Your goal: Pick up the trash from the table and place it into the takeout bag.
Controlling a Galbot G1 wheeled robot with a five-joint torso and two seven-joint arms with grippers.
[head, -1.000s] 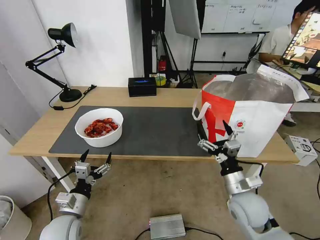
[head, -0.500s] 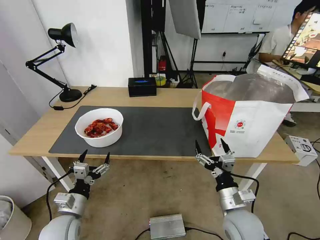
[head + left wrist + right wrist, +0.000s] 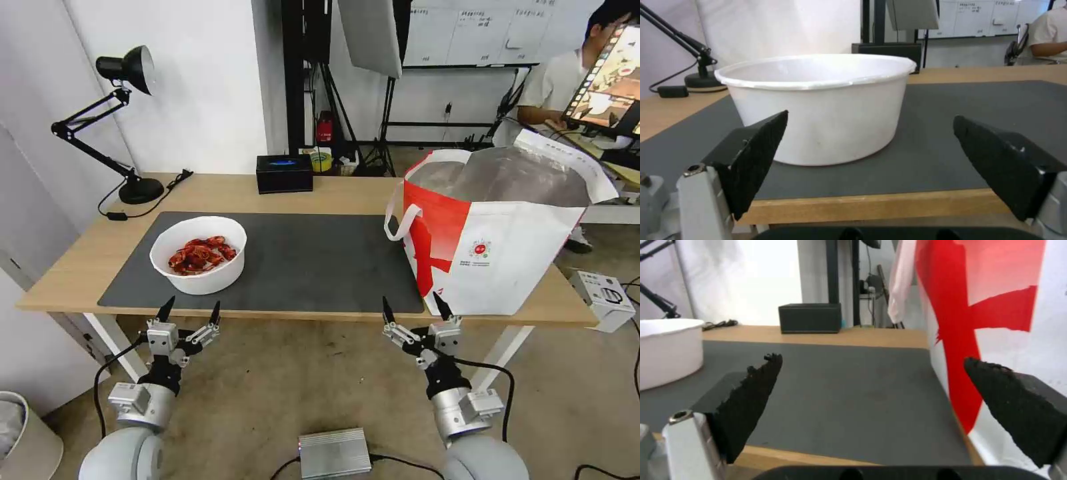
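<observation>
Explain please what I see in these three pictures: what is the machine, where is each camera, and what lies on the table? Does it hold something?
This is a wheeled robot with two arms, and each arm ends in a gripper with two black fingers. The wide picture comes from a camera on its head, looking down at a light-wood table. The left gripper and the right gripper both hang in front of the table's near edge, open and holding nothing.

The other two pictures come from cameras on the wrists, each looking out between that gripper's own fingers.

On the table's dark grey mat stands a white bowl of red shells. At the right stands a white and red takeout bag, open at the top. At the back are a black desk lamp and a black tissue box.
</observation>
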